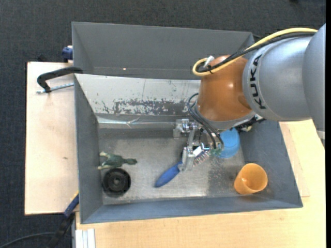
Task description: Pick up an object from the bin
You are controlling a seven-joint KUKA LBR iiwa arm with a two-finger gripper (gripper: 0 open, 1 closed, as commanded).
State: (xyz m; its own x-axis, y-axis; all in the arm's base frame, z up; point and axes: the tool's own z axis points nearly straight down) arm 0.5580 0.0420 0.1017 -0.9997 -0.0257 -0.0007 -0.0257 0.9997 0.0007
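Tool: metal gripper (187, 160) below the arm's orange wrist cover, low over the floor near the middle of the grey metal bin (155, 56); open or closed cannot be told.
Nearest thing: blue elongated plastic piece (167, 176), lying slantwise on the floor, its upper end right at the gripper; whether it is gripped is unclear.
Behind: light-blue round container (230, 144), partly hidden by the arm.
Front right: orange plastic cup (251, 179), tipped.
Front left: black round disc (116, 182), with a green toy figure (117, 161) just beside it.

Grey KUKA arm (289, 76), orange wrist cover (220, 89).
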